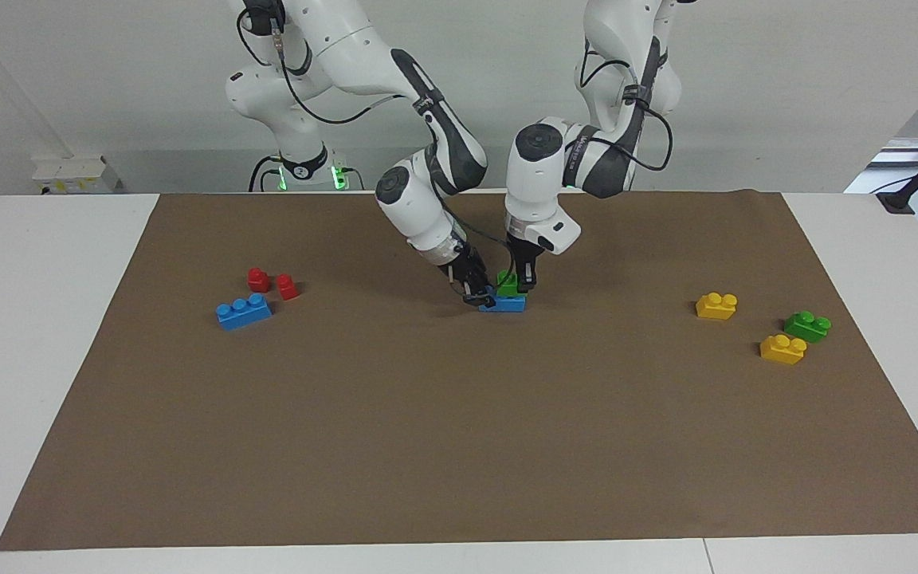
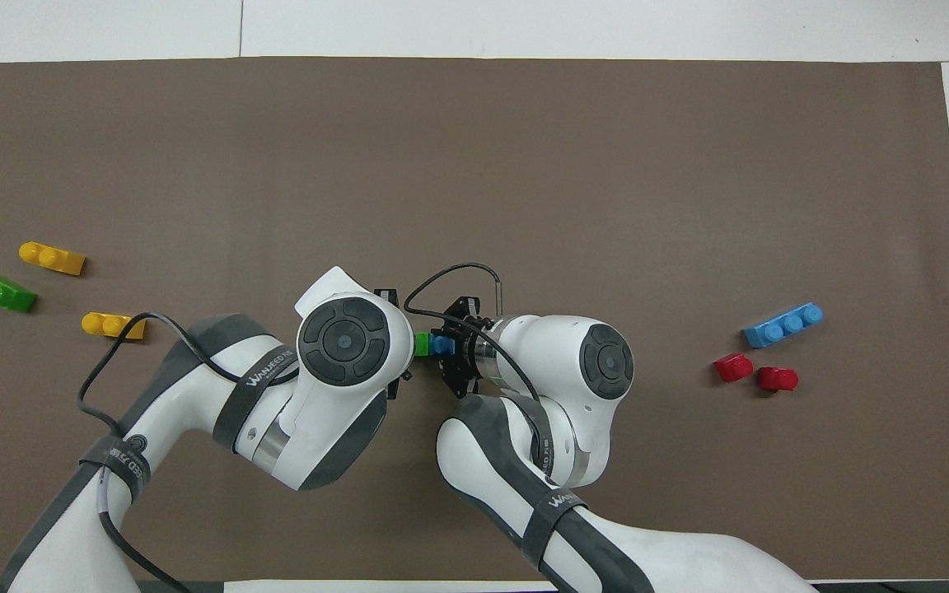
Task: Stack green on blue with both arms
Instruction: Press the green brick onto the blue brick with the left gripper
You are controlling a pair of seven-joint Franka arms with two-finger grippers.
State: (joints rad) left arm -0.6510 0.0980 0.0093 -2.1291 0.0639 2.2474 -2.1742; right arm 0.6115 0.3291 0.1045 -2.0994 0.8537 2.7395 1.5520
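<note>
In the middle of the brown mat, a green two-stud brick [image 1: 509, 284] sits on top of a blue three-stud brick [image 1: 504, 304]. My left gripper [image 1: 523, 279] comes straight down and is shut on the green brick. My right gripper [image 1: 481, 296] reaches in at a slant and is shut on the end of the blue brick toward the right arm's end of the table. In the overhead view only a bit of green [image 2: 422, 343] and blue [image 2: 441, 343] shows between the two wrists; the left gripper [image 2: 405, 346] is mostly hidden under its wrist, and the right gripper [image 2: 451, 350] is beside the blue.
A second blue brick [image 1: 244, 311] and two red bricks [image 1: 258, 279] [image 1: 287, 286] lie toward the right arm's end. Two yellow bricks [image 1: 716, 305] [image 1: 782, 349] and a second green brick [image 1: 807, 325] lie toward the left arm's end.
</note>
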